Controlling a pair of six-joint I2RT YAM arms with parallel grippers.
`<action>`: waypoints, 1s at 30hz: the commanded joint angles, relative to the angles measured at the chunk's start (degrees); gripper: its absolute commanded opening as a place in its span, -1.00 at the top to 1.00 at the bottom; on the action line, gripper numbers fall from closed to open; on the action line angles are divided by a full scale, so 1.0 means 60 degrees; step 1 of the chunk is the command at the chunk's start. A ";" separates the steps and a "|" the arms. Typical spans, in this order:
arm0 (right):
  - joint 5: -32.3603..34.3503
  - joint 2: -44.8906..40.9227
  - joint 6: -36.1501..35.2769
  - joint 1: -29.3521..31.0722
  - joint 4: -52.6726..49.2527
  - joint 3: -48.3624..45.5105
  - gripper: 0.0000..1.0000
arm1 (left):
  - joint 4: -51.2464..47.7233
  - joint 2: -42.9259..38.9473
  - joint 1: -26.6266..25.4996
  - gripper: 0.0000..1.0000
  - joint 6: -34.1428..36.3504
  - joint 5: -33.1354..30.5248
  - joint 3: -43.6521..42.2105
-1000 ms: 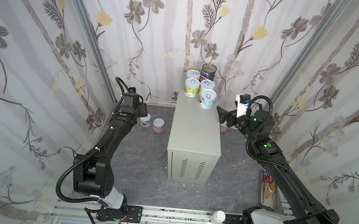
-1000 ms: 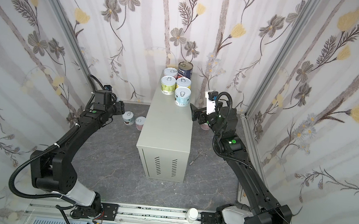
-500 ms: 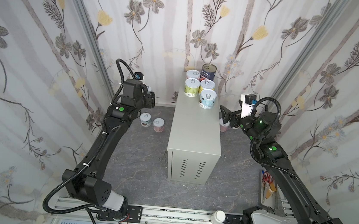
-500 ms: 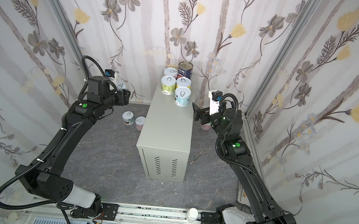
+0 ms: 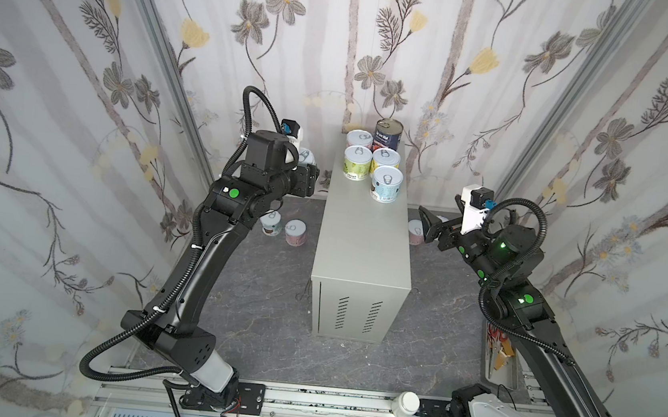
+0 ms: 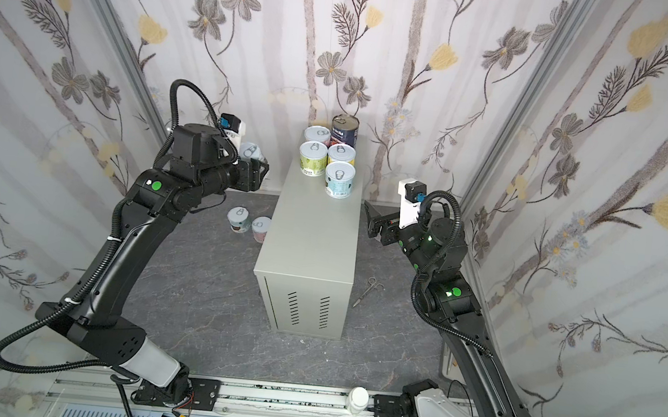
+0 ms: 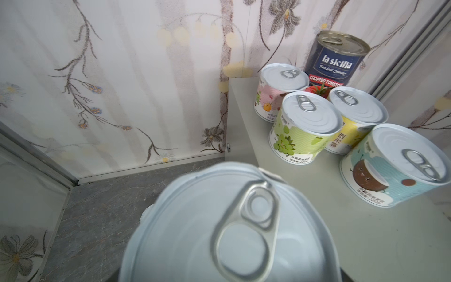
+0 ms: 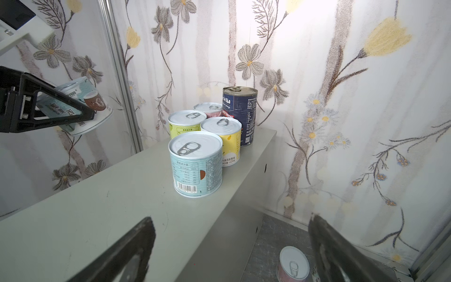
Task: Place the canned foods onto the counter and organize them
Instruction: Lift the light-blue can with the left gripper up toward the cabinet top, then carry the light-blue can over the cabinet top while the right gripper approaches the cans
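Five cans (image 5: pixel 357 162) on counter (image 5: pixel 361 254). Left gripper (image 5: pixel 307 169) clamps sixth can (image 7: pixel 219 232) by its sides: rigid, smooth, likely heavy; grip mid-label. Right gripper (image 8: pixel 231 219) wide, empty.

Bright, even light; soft shadows; the nearest can (image 7: pixel 183 219) blurs.

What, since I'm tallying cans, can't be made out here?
- Top views: the can count on the floor right of the counter; its edge and the right claw cover that spot, one pink floor can peeking out.
- Left wrist view: the held can's label; its blurred lid fills the frame's lower middle.
- Right wrist view: the pink counter can's label, behind the green can and yellow can.
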 commanded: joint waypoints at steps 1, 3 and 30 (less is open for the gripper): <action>0.0058 -0.0198 0.0052 0.0016 0.0032 -0.0130 -0.96 | -0.0254 0.0284 -0.0289 -0.13 0.0357 0.0140 0.0566; 0.0056 -0.0255 0.0049 0.0012 0.0014 -0.0138 -0.97 | -0.0577 0.0538 -0.0543 -0.13 0.0492 0.0109 0.0910; -0.0019 -0.0815 0.0243 0.0014 0.0089 -0.0789 -0.99 | -0.1175 0.2687 -0.1762 -0.29 0.0832 -0.0222 0.2519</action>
